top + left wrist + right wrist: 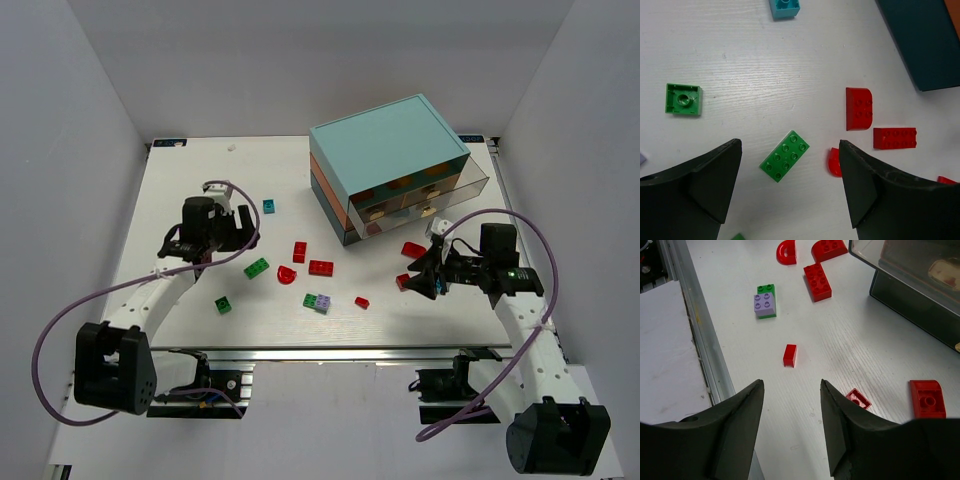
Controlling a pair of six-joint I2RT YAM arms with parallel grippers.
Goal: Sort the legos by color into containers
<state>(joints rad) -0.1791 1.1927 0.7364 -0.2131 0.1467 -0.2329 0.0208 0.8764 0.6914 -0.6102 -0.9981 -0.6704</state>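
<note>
Several legos point(321, 267) lie scattered on the white counter point(180, 170) in front of the chest point(385, 145), whose drawers point(420, 200) face the arms. From the left wrist, the left fingers point(705, 185) stand apart above a green brick point(784, 156). From the right wrist, the right fingers point(735, 430) stand apart, with a small red brick point(789, 355) just ahead.

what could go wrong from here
The long green brick lies diagonally below the open left gripper, so closing on it could twist it away. The red curved piece sits near that brick and may get knocked. The lilac brick touches a green piece; grabbing it could drag both.
</note>
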